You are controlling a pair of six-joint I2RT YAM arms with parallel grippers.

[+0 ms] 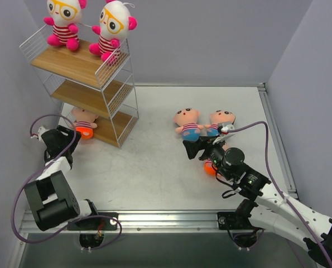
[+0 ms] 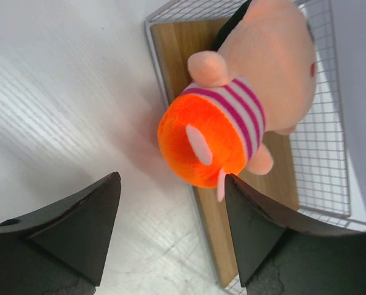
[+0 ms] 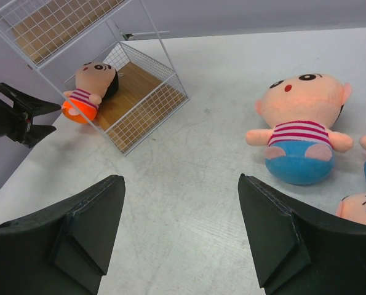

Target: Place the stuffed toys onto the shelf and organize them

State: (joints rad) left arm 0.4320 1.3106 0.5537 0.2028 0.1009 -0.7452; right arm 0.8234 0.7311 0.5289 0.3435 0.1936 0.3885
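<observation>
The shelf (image 1: 85,84) — three wooden tiers in white wire mesh — stands at 10 o'clock on the table (image 1: 154,184).

Top tier: two white dolls (image 1: 64,22) (image 1: 112,28) with yellow glasses and pink feet, seated upright.

Bottom tier: one peach doll (image 2: 232,117) in a striped shirt, lying with its orange bottom past the board's edge.

The left gripper (image 2: 170,184) is at its 8 o'clock, fingers wide, holding nothing.

Two blue-bottomed dolls (image 1: 188,124) (image 1: 221,120) lie at 2 o'clock on the table. The right gripper (image 3: 179,184) is at their 6 o'clock — fingers wide, empty.
</observation>
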